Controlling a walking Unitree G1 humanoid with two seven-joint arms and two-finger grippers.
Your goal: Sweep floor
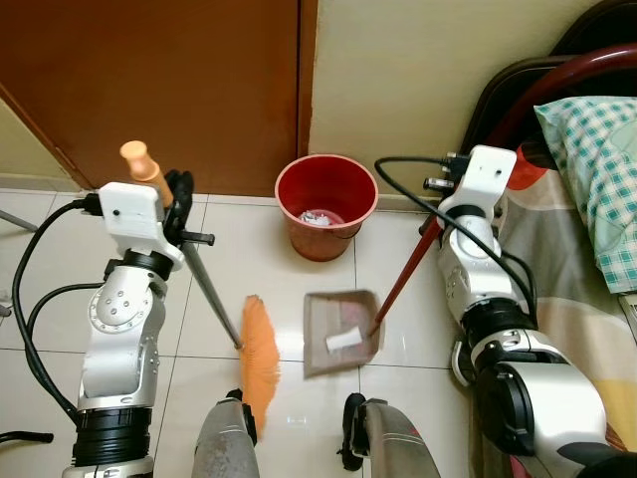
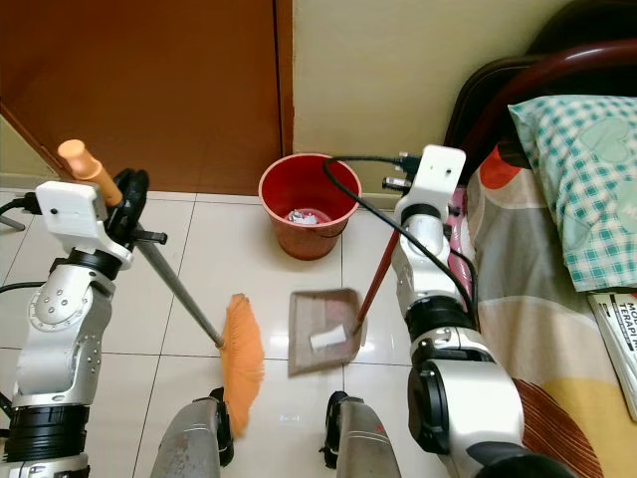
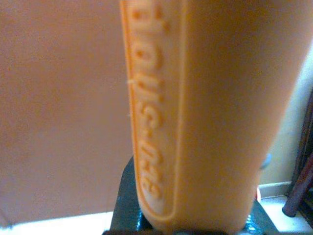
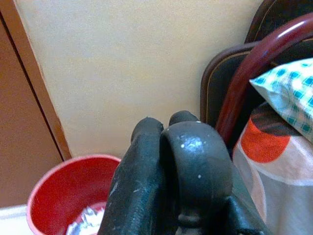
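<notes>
White floor tiles (image 1: 249, 259) are spreading out below a brown door (image 1: 149, 90) and a cream wall (image 1: 418, 70), and a bed (image 2: 557, 299) with a checked pillow (image 2: 582, 189) is lying to the right of the red bucket (image 1: 326, 204), which is standing on the tiles against the wall with some crumpled scraps in its bottom. Nearer the robot than the bucket, the grey dustpan (image 1: 341, 334) is resting on the floor with a small white piece (image 1: 343, 341) lying in it. Its red handle (image 1: 403, 274) is slanting up to the right hand (image 4: 171, 171), whose black fingers are sitting clenched together; the head views are not showing clearly where they meet the handle. Left of the dustpan, the orange broom head (image 1: 259, 363) is touching the tiles, and its grey pole (image 1: 214, 294) is rising leftward to the left hand (image 1: 177, 204), which is grasping the broom just below its orange grip (image 1: 141, 161).
</notes>
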